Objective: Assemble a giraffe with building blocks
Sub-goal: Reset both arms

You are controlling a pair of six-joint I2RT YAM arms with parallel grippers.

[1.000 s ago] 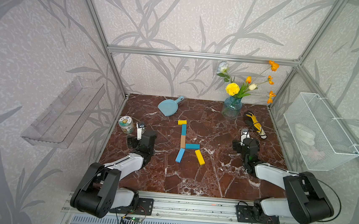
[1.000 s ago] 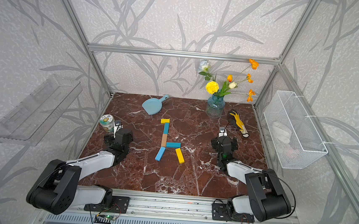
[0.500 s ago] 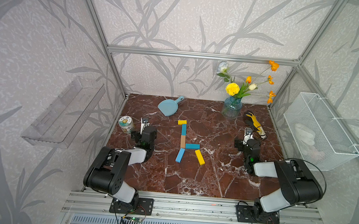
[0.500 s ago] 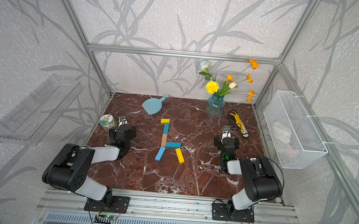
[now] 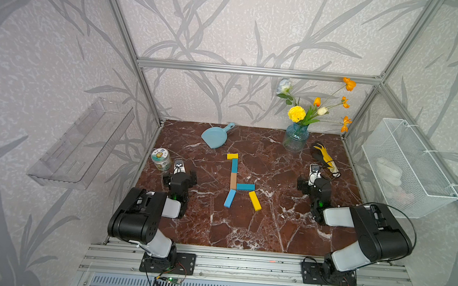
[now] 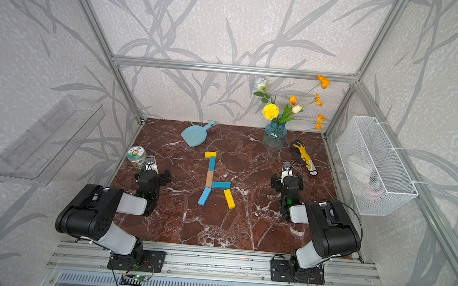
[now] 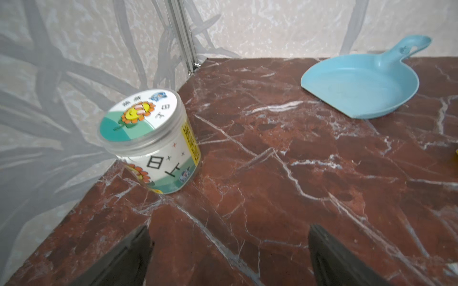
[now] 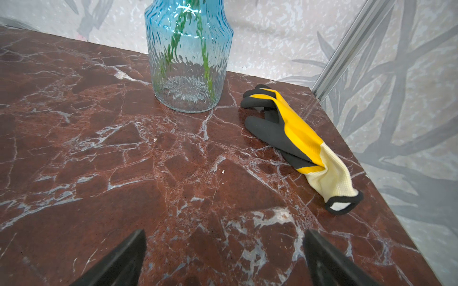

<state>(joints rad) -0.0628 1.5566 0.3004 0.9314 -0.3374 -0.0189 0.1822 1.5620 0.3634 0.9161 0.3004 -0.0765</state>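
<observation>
The giraffe [image 5: 233,179] lies flat in the middle of the marble table [image 5: 243,228] in both top views. Its building blocks are a short yellow head [image 5: 232,156], a teal [image 5: 234,165] and tan [image 5: 233,180] neck, a teal body [image 5: 245,187], a light-blue leg [image 5: 229,198] and a yellow leg [image 5: 254,201]. My left gripper [image 5: 179,177] [image 7: 229,230] is open and empty, left of the figure and well apart from it. My right gripper [image 5: 314,184] [image 8: 224,234] is open and empty on the right side. The left wrist view shows only a sliver of the figure's yellow head; the right wrist view shows none of the figure.
A printed jar [image 7: 148,141] stands just ahead of the left gripper by the left wall. A pale-blue dustpan [image 5: 215,137] lies at the back. A glass vase [image 8: 188,62] and a yellow-black glove [image 8: 292,138] lie ahead of the right gripper. A wire basket [image 5: 404,168] hangs on the right wall.
Both arms have folded back, their elbows drawn up and in toward the base rail. The grippers stay open near the same spots. The blocks have not moved.
</observation>
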